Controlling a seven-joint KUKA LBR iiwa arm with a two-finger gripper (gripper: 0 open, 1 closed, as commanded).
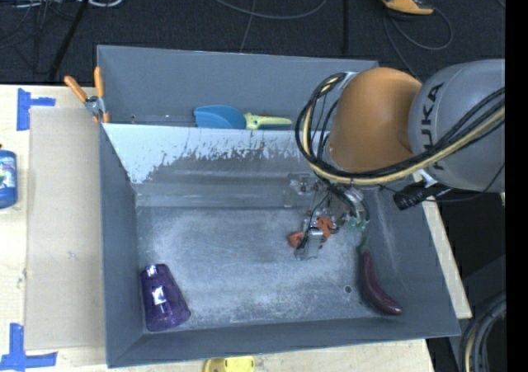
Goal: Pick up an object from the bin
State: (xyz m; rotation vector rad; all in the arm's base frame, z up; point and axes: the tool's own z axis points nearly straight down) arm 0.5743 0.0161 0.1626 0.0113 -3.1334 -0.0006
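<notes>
My gripper [310,245] is low over the bin floor, right of the middle, under the arm's orange cover. A small red-orange thing [294,238] lies right against its left side, touching or nearly touching it; whether it is held I cannot tell. A dark purple eggplant [375,286] lies along the right wall, a short way to the lower right of the gripper.
A purple cup [162,297] lies on its side in the front left corner. A blue scoop with a yellow-green handle [235,119] rests against the back wall. The arm and its cables hang over the bin's right part.
</notes>
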